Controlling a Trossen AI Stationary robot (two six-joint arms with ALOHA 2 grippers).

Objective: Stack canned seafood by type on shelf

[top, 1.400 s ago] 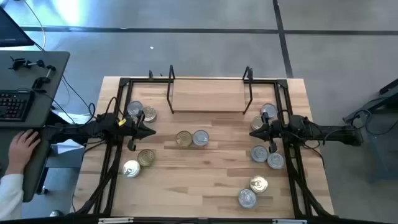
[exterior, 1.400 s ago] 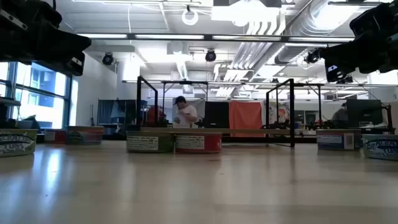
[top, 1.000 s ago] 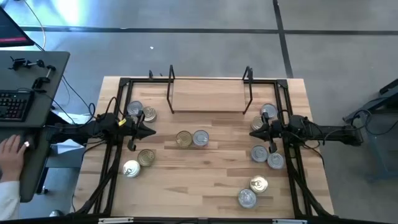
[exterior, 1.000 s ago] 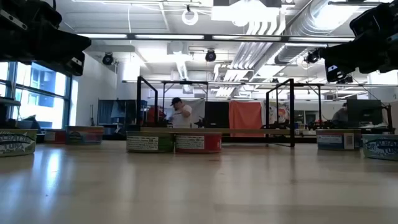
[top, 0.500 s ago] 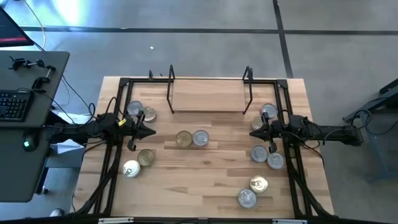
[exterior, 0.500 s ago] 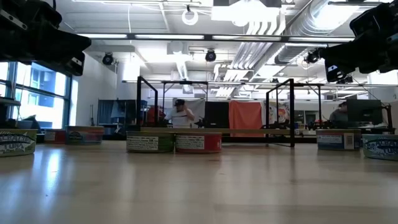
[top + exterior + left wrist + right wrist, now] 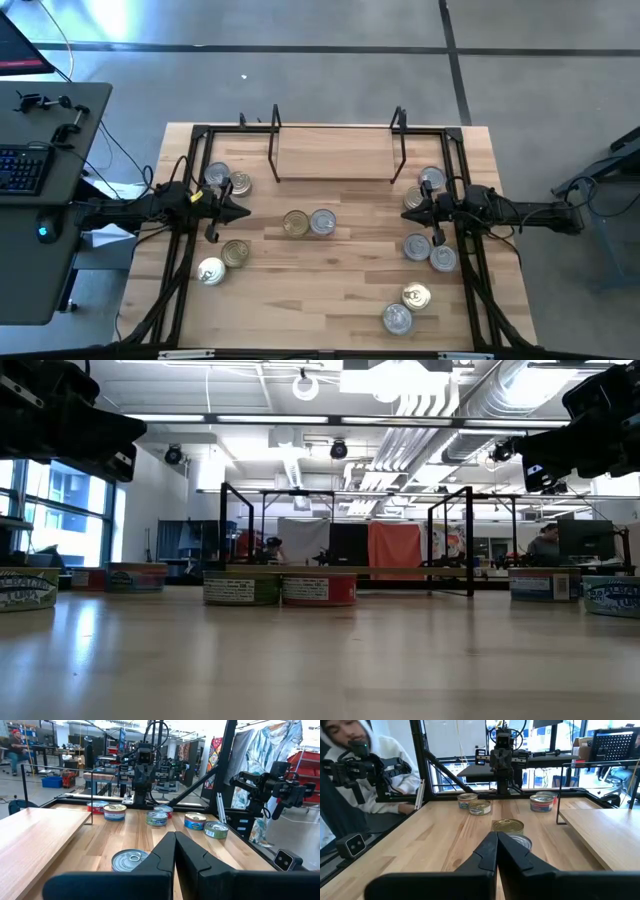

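both pincers (image 7: 243, 211) (image 7: 408, 212) pinched shut, empty; only right wrist view shows a person (image 7: 367, 772) up close.

The high view looks straight down on the whole table (image 7: 330, 290), far enough to take in floor on three sides. The low view sits at tabletop level, facing toward twelve o'clock across the boards into the room. Each wrist view looks level across the table toward the opposite arm, from nine and three o'clock. All four views share one of the middle pair of cans (image 7: 309, 223).
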